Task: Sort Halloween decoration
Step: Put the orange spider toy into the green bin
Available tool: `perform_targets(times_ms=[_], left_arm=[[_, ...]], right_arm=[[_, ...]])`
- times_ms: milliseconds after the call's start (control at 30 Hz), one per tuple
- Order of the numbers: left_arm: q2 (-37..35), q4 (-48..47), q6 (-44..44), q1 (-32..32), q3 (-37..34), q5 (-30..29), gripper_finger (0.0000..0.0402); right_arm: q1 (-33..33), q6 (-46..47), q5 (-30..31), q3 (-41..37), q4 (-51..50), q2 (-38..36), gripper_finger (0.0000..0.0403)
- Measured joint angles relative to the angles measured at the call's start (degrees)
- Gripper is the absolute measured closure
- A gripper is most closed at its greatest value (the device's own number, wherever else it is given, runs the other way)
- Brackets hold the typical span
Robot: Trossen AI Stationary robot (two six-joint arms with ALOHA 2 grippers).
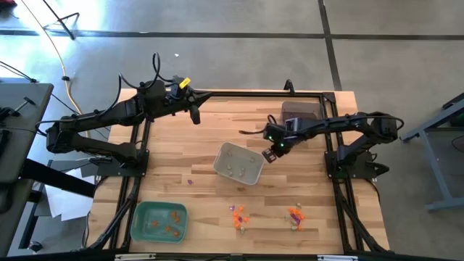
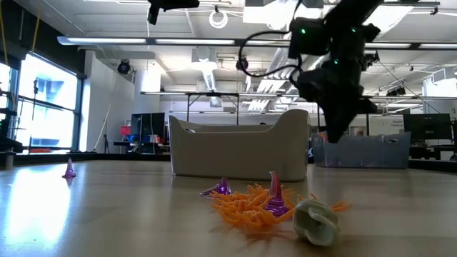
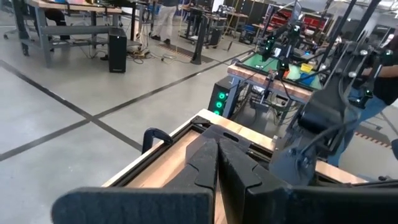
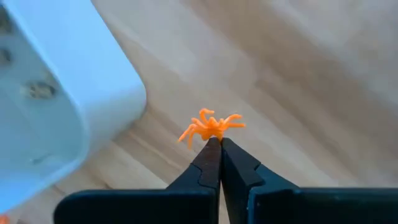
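The right tool (image 4: 219, 144) is pressed together on a small orange spider (image 4: 210, 126), pinching it by one edge at the very fingertips, lifted above the bare wood just beside the grey tray (image 1: 239, 163) near the middle of the desk (image 1: 181, 138). Such a shallow hold calls for a careful carry to the left tool, to hand the spider over for the green tray (image 1: 159, 221) at the near left corner, which seems to hold the orange pieces, with no release until the left tool grips the spider. The left tool (image 3: 216, 163) is pressed together and empty, waiting above the far left edge. More decorations (image 1: 238, 215) lie along the near edge. From above, the spider cannot be made out, and the pale items in the grey tray are too small to identify. The dark tray (image 1: 299, 112) by the far right edge is partly hidden by the arm.
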Motion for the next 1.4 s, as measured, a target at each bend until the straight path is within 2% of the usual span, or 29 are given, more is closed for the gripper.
perform_targets(times_ms=[233,400,567,700,933,1167,1400], left_arm=[[0.0,-1.7,1.0,0.0,0.0,0.0,0.0402],[0.0,-2.7,2.6,0.0,0.0,0.0,0.0402],[0.0,-1.8,3.1,0.0,0.0,3.1,0.0402],[0.0,0.5,4.6,0.0,0.0,5.3,0.0402],[0.6,6.3,10.2,-0.2,0.0,6.4,0.0381],[3.1,12.8,16.3,-0.8,0.0,6.4,0.0328],[7.1,20.9,17.0,-0.8,0.0,6.4,0.0275]], right_arm=[[-1.2,-5.6,5.8,13.2,-6.2,0.0,0.0403],[-2.2,-10.0,11.2,24.1,-6.4,-0.1,0.0403],[-2.6,-14.9,17.1,34.0,-2.5,-0.1,0.0403],[-2.6,-19.2,18.2,39.2,4.6,-0.1,0.0403],[-2.6,-22.0,15.6,41.0,14.1,-0.2,0.0403],[-2.5,-24.0,15.6,41.0,14.8,0.2,0.0403],[-2.5,-26.4,15.6,41.0,16.8,0.2,0.0403]])
